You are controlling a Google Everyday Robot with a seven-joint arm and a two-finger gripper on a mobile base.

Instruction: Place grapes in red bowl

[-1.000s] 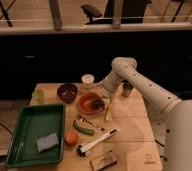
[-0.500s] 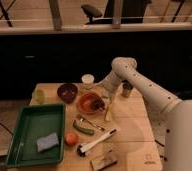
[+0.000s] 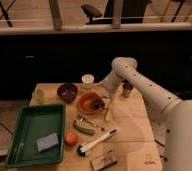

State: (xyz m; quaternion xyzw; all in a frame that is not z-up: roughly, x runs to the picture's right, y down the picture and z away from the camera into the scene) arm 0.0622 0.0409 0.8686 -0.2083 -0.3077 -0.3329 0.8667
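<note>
The red bowl [image 3: 87,105] stands near the middle of the wooden table [image 3: 131,132]. A dark purplish cluster, the grapes [image 3: 97,104], lies inside the bowl at its right side. My gripper [image 3: 103,96] hangs at the end of the white arm, just above the bowl's right rim and right over the grapes. I cannot tell whether it touches them.
A dark bowl [image 3: 67,92], a white cup [image 3: 88,80] and a green cup [image 3: 38,95] stand at the back. A metal cup [image 3: 126,90] stands right of the arm. A green tray [image 3: 24,127] holds a sponge [image 3: 47,141]. An orange [image 3: 71,138], a green vegetable [image 3: 84,130], a brush [image 3: 96,141] and a yellow item [image 3: 109,111] lie in front.
</note>
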